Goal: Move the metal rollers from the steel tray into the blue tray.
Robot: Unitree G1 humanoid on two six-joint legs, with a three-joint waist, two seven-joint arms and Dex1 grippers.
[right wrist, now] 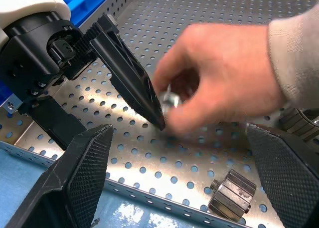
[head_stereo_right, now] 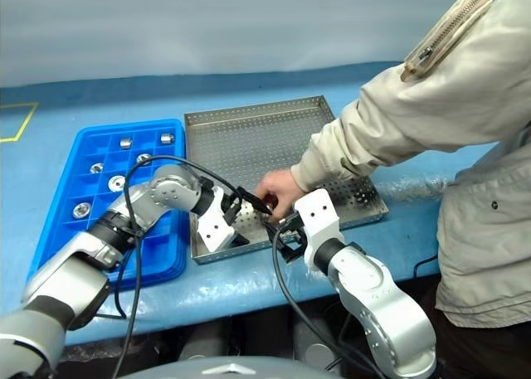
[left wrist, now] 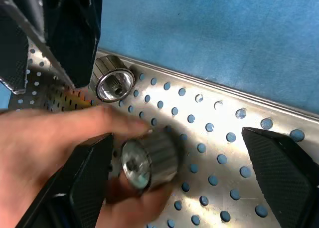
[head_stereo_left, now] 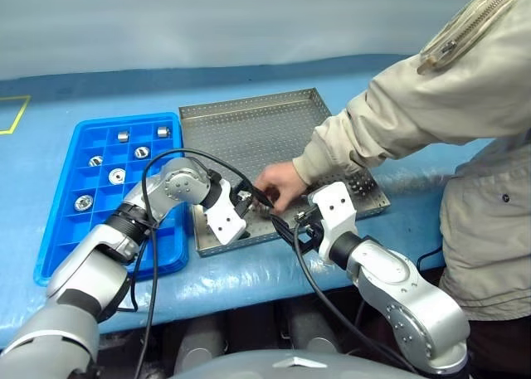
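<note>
The steel tray [head_stereo_left: 249, 130] lies mid-table, with the blue tray [head_stereo_left: 50, 259] to its left holding several metal rollers [head_stereo_left: 117, 176] in its compartments. My left gripper [left wrist: 177, 138] hangs open over the steel tray's near left corner. A person's hand [head_stereo_left: 278, 184] holds one roller [left wrist: 147, 160] between its spread fingers, touching neither pad. Another roller [left wrist: 114, 81] lies on the perforated floor by the rim. My right gripper [right wrist: 179, 130] is open just right of the left one, pointing at the hand, and one more roller lies near it.
The person stands at the right, and a beige sleeve [head_stereo_left: 398, 114] reaches across the steel tray's right half. Black cables [head_stereo_left: 153, 230] loop over my left arm above the blue tray. A yellow tape mark [head_stereo_left: 12, 118] sits at the table's far left.
</note>
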